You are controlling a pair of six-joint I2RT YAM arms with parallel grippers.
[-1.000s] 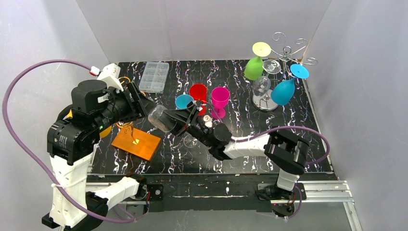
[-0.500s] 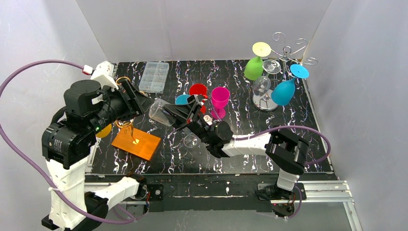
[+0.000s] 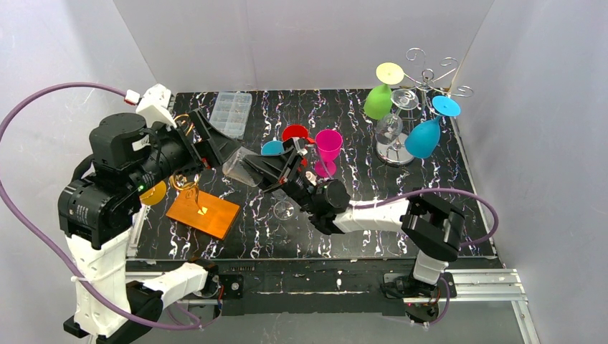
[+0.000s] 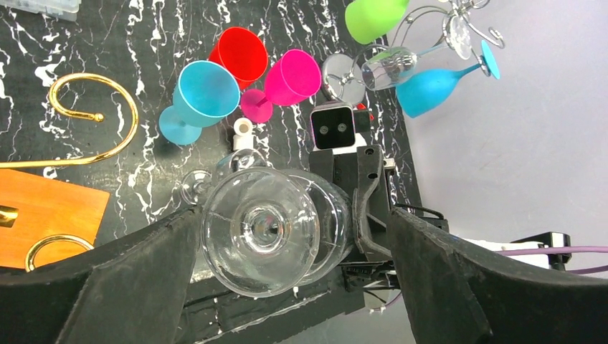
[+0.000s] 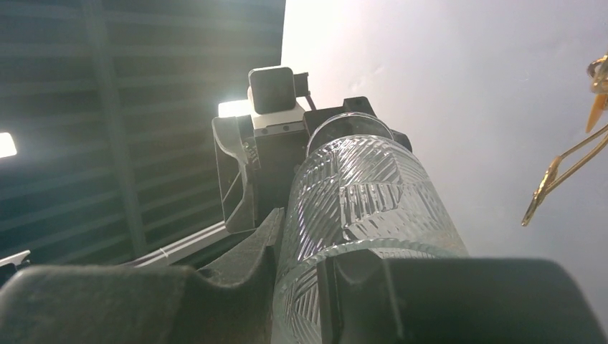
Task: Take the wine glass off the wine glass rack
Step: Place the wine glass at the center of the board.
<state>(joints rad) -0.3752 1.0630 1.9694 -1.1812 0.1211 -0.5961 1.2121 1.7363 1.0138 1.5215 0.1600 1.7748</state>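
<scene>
Clear glass (image 3: 241,169): held aloft on its side over the mid-left of the table (image 3: 236,242), well apart from the rack.
Right gripper (image 3: 276,170): pinching the clear glass. Its own wrist view shows the cut-pattern wall clamped between both fingers, while the top view gives only a pale blur of glass.
Left gripper (image 4: 290,215): spread wide around the glass. The left wrist view shows one finger well clear of it and the other just beside its rim; the top view hides this.
Wine glass rack (image 3: 428,74): far right corner. A green glass (image 3: 378,102), a blue glass (image 3: 421,136) and a clear stemmed glass (image 3: 391,127) hang from it upside down.
Standing glasses: red glass (image 3: 295,134), magenta glass (image 3: 328,145) and cyan glass (image 3: 272,150), just beyond the right gripper.
Second clear glass (image 3: 284,209): on the table under the right arm, partly hidden.
Plastic box (image 3: 231,113): far left.
Orange board (image 3: 203,213): near left, with a gold hook (image 4: 93,116) beside it.
</scene>
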